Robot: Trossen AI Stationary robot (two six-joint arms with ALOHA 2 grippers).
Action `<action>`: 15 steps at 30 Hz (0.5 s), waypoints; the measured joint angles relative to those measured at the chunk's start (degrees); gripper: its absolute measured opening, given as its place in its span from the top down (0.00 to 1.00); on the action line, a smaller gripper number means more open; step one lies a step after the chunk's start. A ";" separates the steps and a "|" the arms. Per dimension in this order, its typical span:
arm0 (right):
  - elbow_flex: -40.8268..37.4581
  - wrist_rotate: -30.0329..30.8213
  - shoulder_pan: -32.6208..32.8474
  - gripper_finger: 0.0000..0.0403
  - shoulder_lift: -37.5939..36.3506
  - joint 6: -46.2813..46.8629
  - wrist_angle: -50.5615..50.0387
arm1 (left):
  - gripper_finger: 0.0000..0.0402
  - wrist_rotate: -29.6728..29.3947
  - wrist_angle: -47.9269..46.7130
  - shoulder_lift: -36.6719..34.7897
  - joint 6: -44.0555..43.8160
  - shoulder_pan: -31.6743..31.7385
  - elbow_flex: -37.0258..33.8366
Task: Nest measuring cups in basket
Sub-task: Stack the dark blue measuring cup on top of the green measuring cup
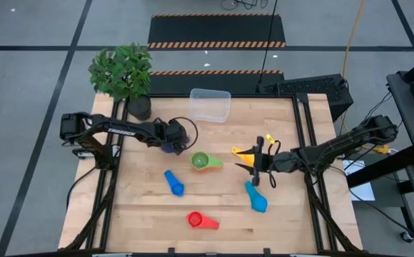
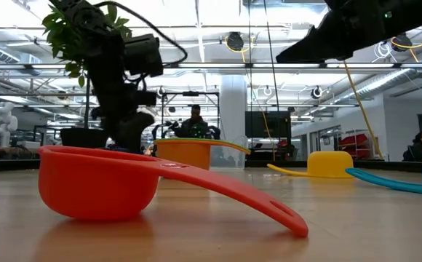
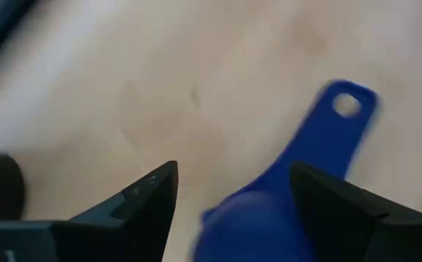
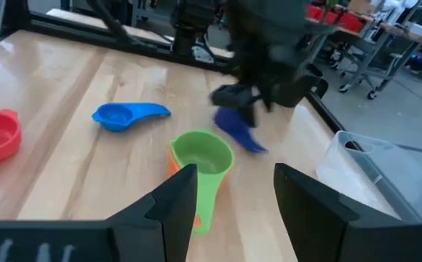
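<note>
The red cup [image 1: 196, 220] lies nearest the front edge of the wooden table [image 1: 143, 214]. Behind it lie a blue cup [image 1: 173, 183] and a light blue cup [image 1: 256, 198]. In the middle stands the green cup [image 1: 201, 161], nested in an orange one. The right gripper [image 1: 257, 165] hovers with its fingers apart and holds nothing, near the yellow cup [image 1: 248, 151]. The left gripper [image 1: 176, 140] holds the dark blue cup [image 3: 284, 204] between wide fingers. The clear basket [image 1: 210, 104] stands at the far edge, beside a potted plant [image 1: 123, 75]; no cup shows in it.
</note>
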 joint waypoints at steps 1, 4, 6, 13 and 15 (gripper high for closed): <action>0.00 0.00 -0.23 0.56 0.00 -0.05 0.53 | 0.34 0.61 -0.34 0.07 -0.12 -0.54 -0.10; 0.00 -0.02 -0.55 0.56 0.00 -1.54 1.94 | 0.34 1.92 0.66 -0.02 -0.51 -2.36 -0.17; 0.02 -0.10 -0.74 0.56 0.00 -2.90 2.60 | 0.34 2.46 -0.01 0.00 -0.74 -3.87 -0.37; 0.02 -0.20 -2.49 0.56 0.02 -6.80 5.99 | 0.34 2.07 -0.27 0.00 -1.55 -8.16 0.44; 0.02 -0.24 -2.77 0.56 0.02 -8.26 6.23 | 0.34 1.97 -0.91 -0.01 -1.90 -9.34 1.44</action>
